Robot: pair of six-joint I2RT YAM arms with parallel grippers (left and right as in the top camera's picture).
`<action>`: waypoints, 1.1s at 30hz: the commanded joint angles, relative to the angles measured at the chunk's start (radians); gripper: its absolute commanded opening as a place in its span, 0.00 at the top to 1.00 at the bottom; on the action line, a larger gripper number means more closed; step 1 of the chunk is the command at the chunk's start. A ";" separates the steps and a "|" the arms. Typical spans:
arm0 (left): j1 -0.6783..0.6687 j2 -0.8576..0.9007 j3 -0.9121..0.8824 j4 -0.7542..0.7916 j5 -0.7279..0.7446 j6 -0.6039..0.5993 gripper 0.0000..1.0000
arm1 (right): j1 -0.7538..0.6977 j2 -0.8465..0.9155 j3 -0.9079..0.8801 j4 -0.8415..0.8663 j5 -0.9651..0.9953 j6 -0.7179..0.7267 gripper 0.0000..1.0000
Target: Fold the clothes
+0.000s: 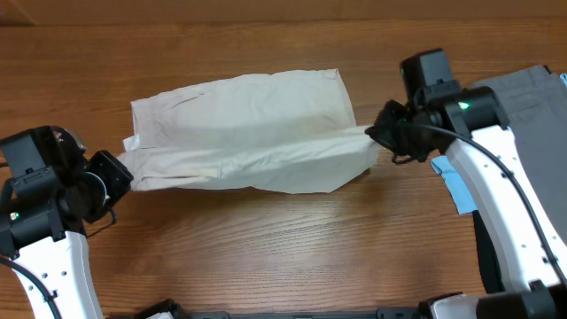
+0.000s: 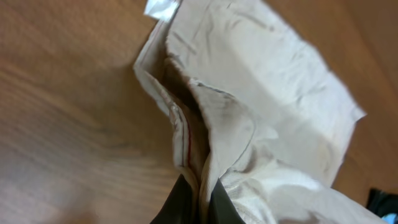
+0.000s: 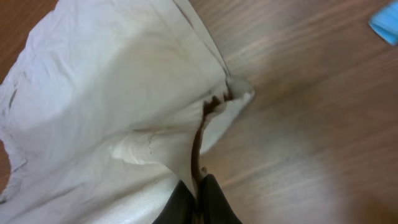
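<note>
Pinching opposite ends of the cream trousers (image 1: pixel 248 120), both tools are fully closed on cloth. The left gripper (image 1: pixel 122 175) clamps a bunched fold at the garment's left end, and the wrist view shows several layers drawn down between its fingers (image 2: pixel 177 208). The right gripper (image 1: pixel 374 135) clamps a gathered edge at the right end, where a thin pleat runs into its fingers (image 3: pixel 217 202).

Between the two grips a ridge of fabric runs across the garment. The far half lies flat on the wooden table (image 1: pixel 266 257), and the near half sags below the ridge. A small white label (image 2: pixel 158 7) shows midway along the left edge.

The step in hand appears to be a lengthwise fold, with the ridge serving as the carried line. To do it well:

- The two arms should travel together, at matching height and pace, so the ridge stays straight.
- Tension should be just enough to smooth the sag, because the right-hand pinch looks thin and could slip.
- The carried edge should be laid square on the resting half, and the jaws should part only once the cloth is down.
- The right arm should stay clear of the grey garment (image 1: pixel 532 97) and the light-blue item (image 1: pixel 452 188) just beside it.
</note>
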 commanded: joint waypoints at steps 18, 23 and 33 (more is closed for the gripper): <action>0.000 0.135 0.034 0.214 -0.092 -0.098 0.96 | 0.005 0.024 0.030 0.361 -0.039 -0.025 0.96; 0.000 0.151 0.034 0.239 -0.122 -0.119 0.96 | 0.054 0.074 0.030 0.395 -0.010 -0.021 0.96; 0.000 0.277 0.034 0.367 -0.124 -0.148 0.96 | 0.070 0.253 0.030 0.531 0.014 -0.022 0.96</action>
